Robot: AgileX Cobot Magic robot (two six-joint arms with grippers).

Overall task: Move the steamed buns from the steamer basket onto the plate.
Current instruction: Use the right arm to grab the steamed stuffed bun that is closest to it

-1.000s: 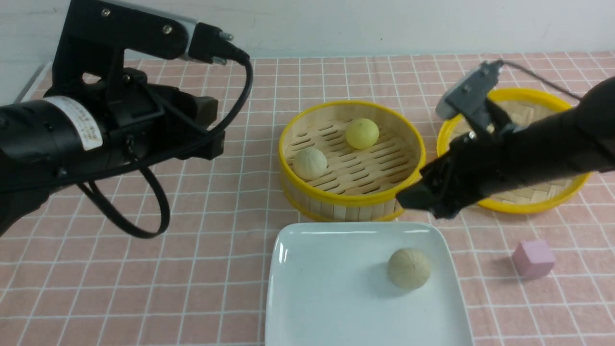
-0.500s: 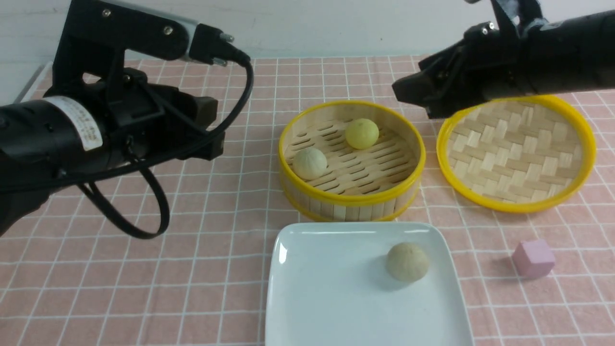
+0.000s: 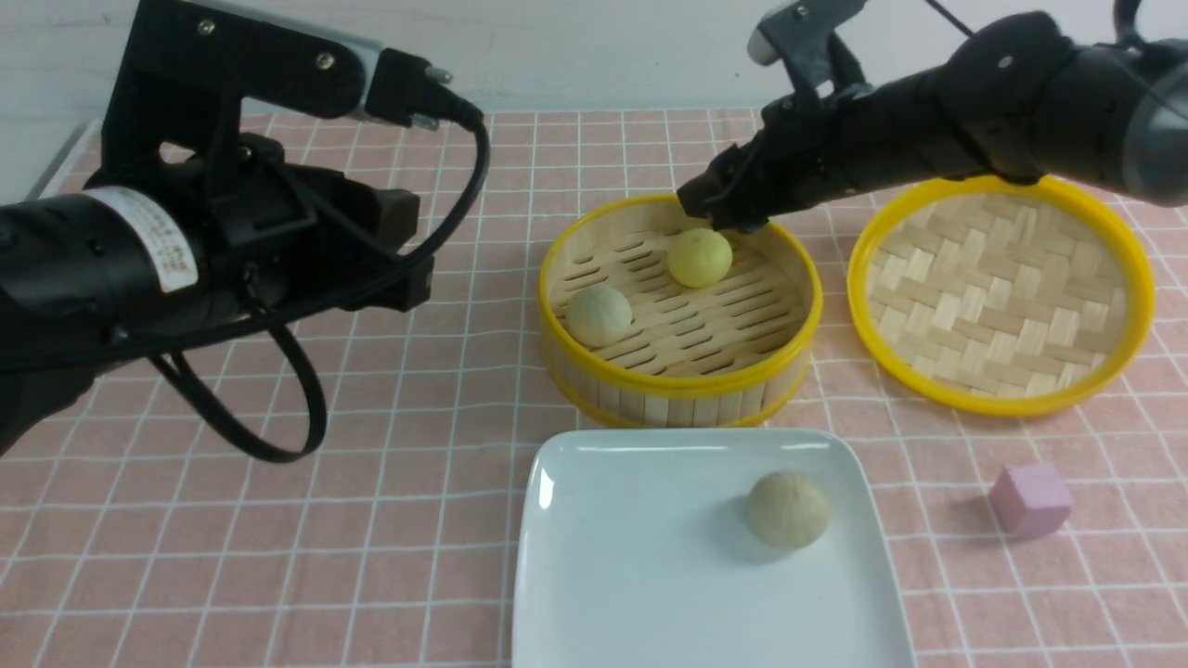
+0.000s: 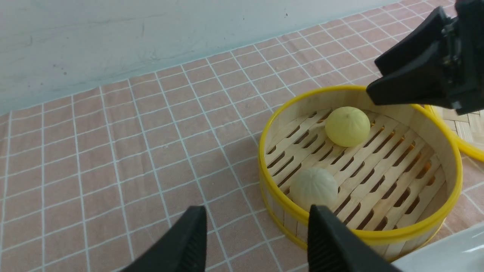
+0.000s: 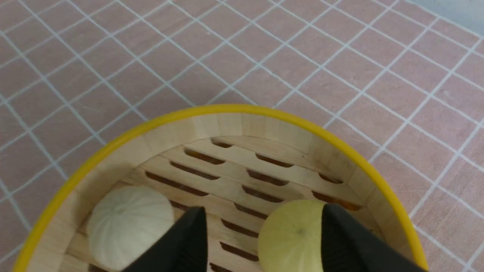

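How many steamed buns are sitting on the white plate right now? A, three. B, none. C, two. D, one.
D: a single beige bun lies on the plate, while the yellow bun and the other pale bun sit in the steamer basket.

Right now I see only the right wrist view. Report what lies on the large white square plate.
Observer: One pale beige round bun lies on the glossy white square plate, right of its middle.
Operator: Name what sits right of the round bamboo steamer basket.
Observer: A shallow woven yellow-rimmed lid lies flat, apart from it.
Operator: Place the left jaws.
Observer: They hang open and empty, left of the basket.
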